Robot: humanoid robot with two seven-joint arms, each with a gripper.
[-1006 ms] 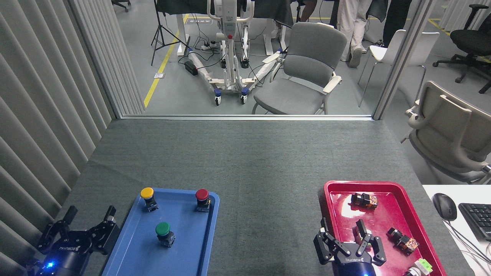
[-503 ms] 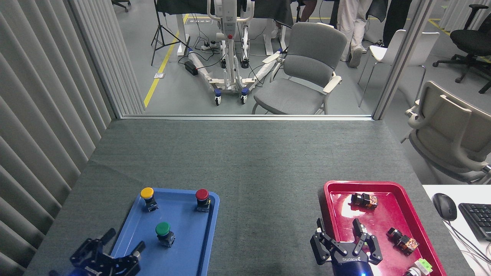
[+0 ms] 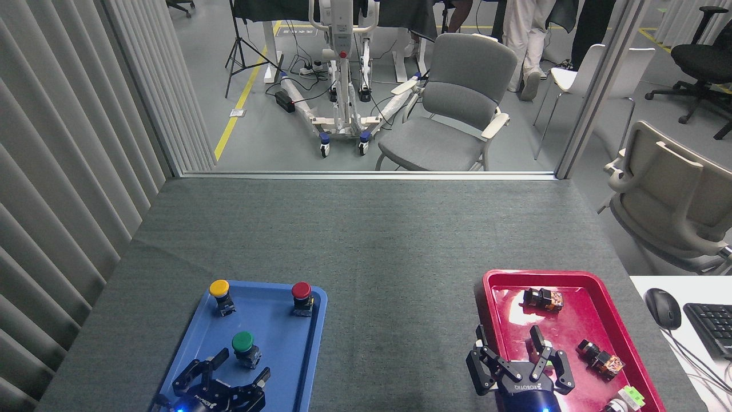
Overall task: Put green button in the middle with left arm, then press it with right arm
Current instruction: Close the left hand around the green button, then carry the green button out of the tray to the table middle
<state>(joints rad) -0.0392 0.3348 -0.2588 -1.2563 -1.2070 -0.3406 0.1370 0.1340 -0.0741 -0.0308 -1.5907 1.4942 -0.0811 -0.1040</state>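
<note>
Sliding in from the near left corner, the left arm's gripper (image 3: 231, 376) has crossed onto the blue tray (image 3: 280, 366) over the last second — it began outside the tray's left rim and now sits over the tray's near end, just short of the green button (image 3: 244, 346). Its black fingers are spread wide and hold nothing. The button stands upright near the middle of the tray, just beyond the fingertips and not yet between them. That puts the task at the reach stage, in my judgement: the grasp has not begun and the press is still far off.

The right arm's gripper (image 3: 519, 366) has barely shifted. It hovers at the near left edge of the red tray (image 3: 572, 283), its fingers also open and empty, with small dark parts lying in the tray to its right.

On the blue tray, a yellow button (image 3: 220, 294) stands at the far left corner and a red button (image 3: 302, 297) at the far right corner, both well apart from the green one, so the fingers have room to close without knocking them.

Between the two trays lies the middle (image 3: 400, 320) — a broad strip of bare grey cloth, nothing on it. The carry goes rightward over the blue tray's raised right rim, so the button will likely need lifting clear of that edge.
</note>
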